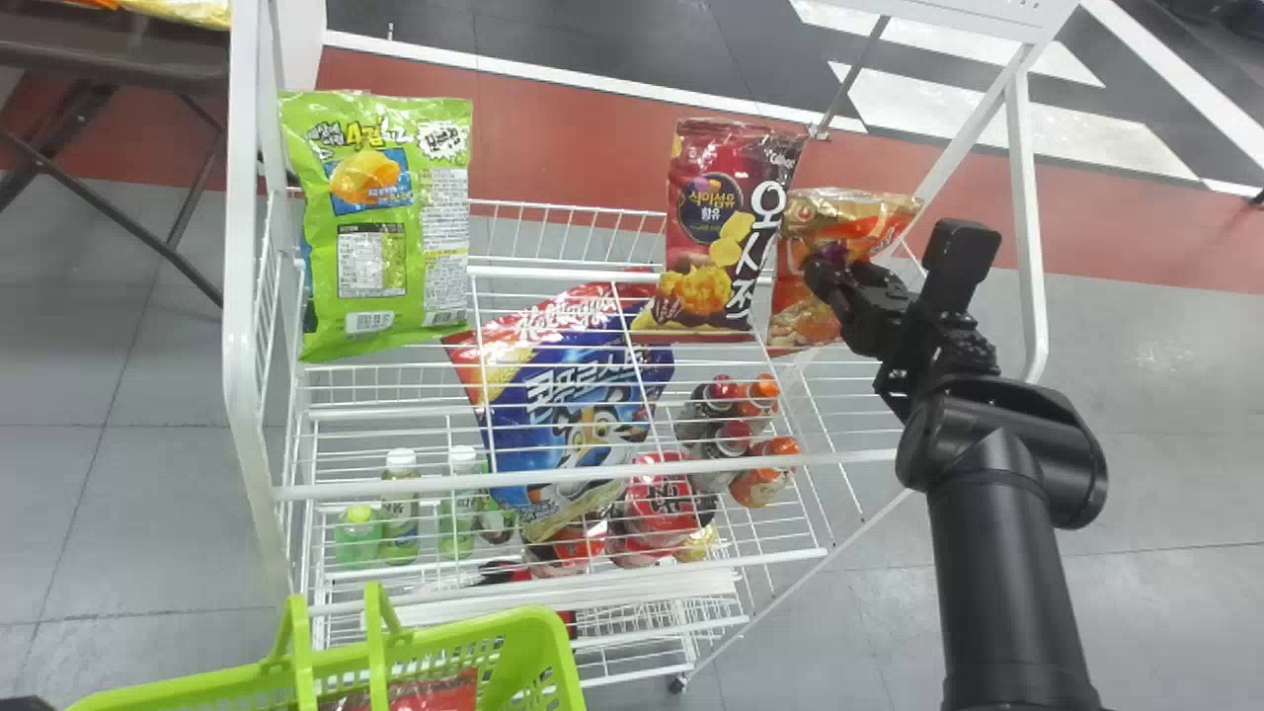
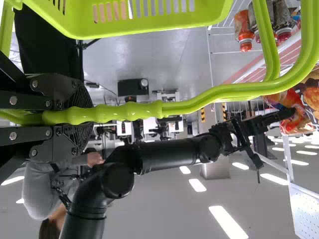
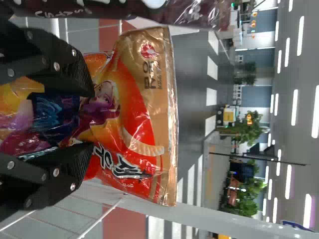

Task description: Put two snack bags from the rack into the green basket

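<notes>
While right arm [image 1: 1007,573] extends forward, right gripper [image 1: 828,269] (spread apart) points at orange bag [image 1: 805,321].

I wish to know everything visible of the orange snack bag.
The orange snack bag has a shiny, crinkled, plastic-looking wrapper in orange, red and gold, with a printed figure and flat gold top seam. It looks sealed and stands roughly upright at the right end of the rack, beside the dark red bag. The right gripper is at its front, fingers apart; whether they touch it is unclear.
</notes>
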